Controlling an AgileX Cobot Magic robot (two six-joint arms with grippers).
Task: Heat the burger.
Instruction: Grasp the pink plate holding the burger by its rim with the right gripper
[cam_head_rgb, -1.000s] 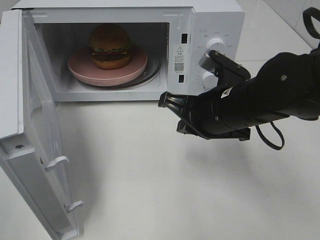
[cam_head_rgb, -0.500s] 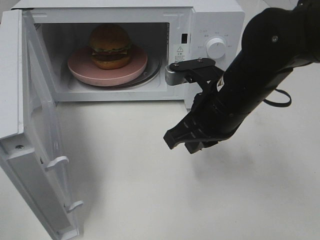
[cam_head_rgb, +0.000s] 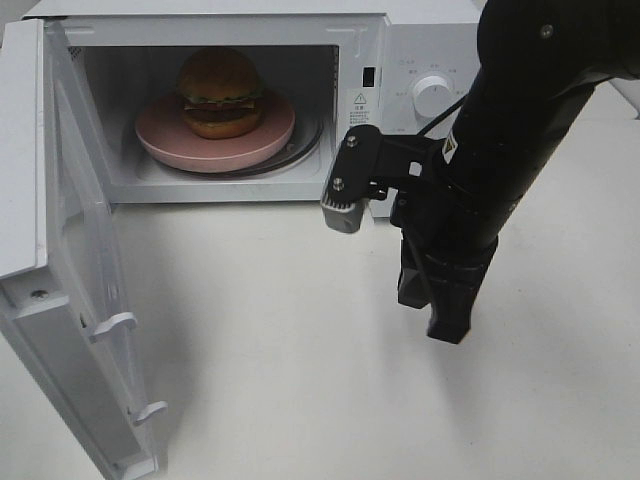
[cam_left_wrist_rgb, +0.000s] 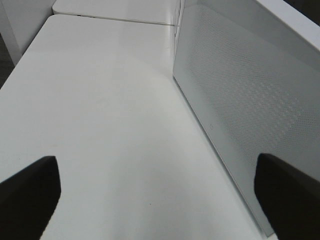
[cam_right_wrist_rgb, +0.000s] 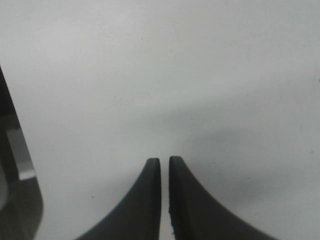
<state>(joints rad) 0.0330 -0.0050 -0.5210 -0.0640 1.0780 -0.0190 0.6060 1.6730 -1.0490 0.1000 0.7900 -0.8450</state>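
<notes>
Black right claw (cam_head_rgb: 448, 322), tips nearly together and empty, has swung down clear of the open white microwave (cam_head_rgb: 425, 45), where the glossy golden-bun burger (cam_head_rgb: 220, 90) sits on a round pink plate (cam_head_rgb: 160, 140); shutting the door seems next, and the left claw (cam_left_wrist_rgb: 160, 197) gapes wide.

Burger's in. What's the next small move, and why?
Probably nudge the white microwave door shut with the open left claw, which faces its mesh panel. The golden-bun burger already sits on the round pink plate inside, and the nearly shut right claw holds nothing.
</notes>
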